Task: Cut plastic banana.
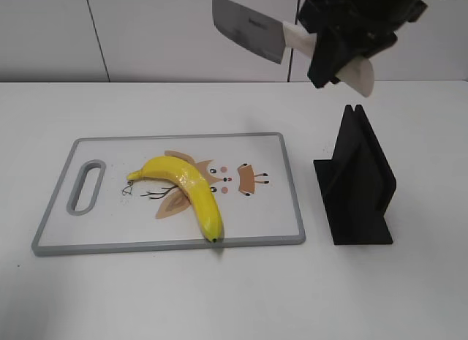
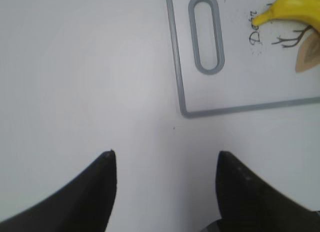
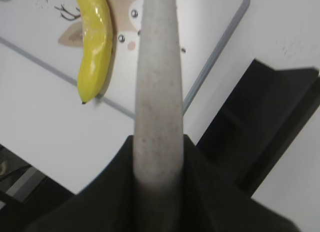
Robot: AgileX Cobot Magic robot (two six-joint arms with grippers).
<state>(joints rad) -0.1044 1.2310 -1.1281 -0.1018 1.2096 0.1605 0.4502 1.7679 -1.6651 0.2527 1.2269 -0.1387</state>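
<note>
The plastic banana lay on the white cutting board, curving from its stem near the board's middle down to its dark tip, which reached the board's near grey rim. A cartoon print showed on the board just beside the fruit, and a slot handle pierced the board's left end. To the right, clear of the board, a black knife stand stood upright on the white table. High above the stand and the board's far right corner, the right gripper pinched the pale handle of a cleaver, blade pointing left. The left gripper hung over bare table just off the board's left corner, fingers spread apart, nothing between them. Open tabletop surrounded the board on all sides.
</note>
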